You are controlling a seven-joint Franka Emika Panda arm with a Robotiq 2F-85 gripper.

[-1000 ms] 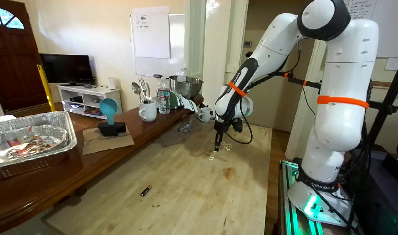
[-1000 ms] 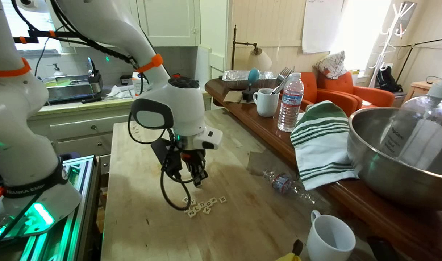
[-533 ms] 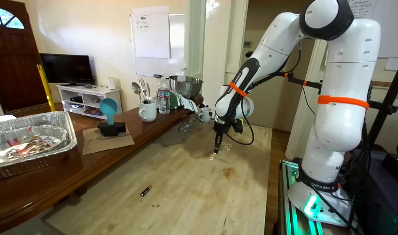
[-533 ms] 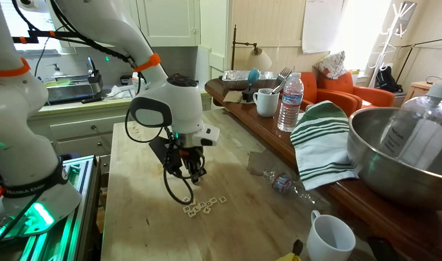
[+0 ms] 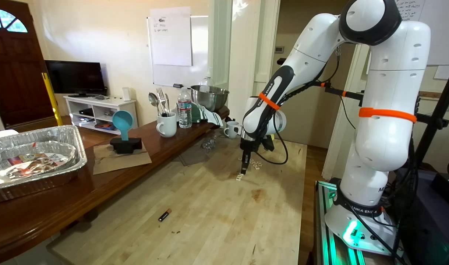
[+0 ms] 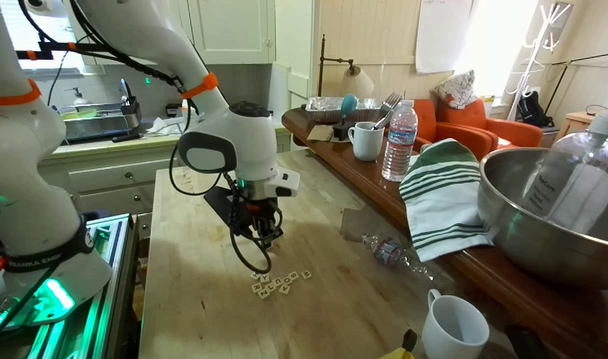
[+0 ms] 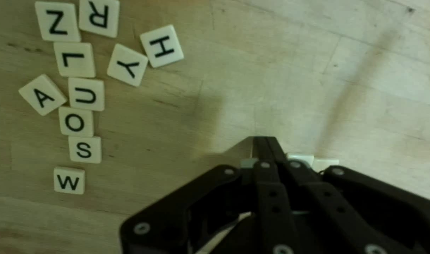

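My gripper (image 7: 266, 139) points down at the wooden tabletop, its black fingertips pressed together with nothing visible between them. In both exterior views the fingertips (image 5: 243, 173) (image 6: 266, 245) are at or just above the table surface. Two pale tiles, a nearer tile (image 7: 301, 157) and a farther tile (image 7: 326, 163), lie side by side right of the fingers in the wrist view, mostly hidden by them. To the left lie loose letter tiles: H (image 7: 162, 46), Y (image 7: 127, 65), R (image 7: 99, 17), A (image 7: 42, 94), W (image 7: 69, 180), and a column of Z or N (image 7: 58, 22), L (image 7: 74, 60), U (image 7: 86, 94), O (image 7: 76, 122), S (image 7: 85, 150).
A battery (image 5: 165, 215) lies on the table. A crushed bottle (image 6: 391, 252), a white mug (image 6: 454, 326) and a banana tip (image 6: 401, 351) lie along one side. A raised brown counter (image 5: 110, 180) holds a foil tray (image 5: 75, 140), cutlery mug (image 5: 167, 125), water bottle (image 5: 184, 108), towel (image 6: 443, 199) and steel bowl (image 6: 503, 194).
My gripper has moved slightly along the table, away from the letter cluster. A pale tile at its tip appears to have come closer to the tile ahead of it. The fingers look shut throughout.
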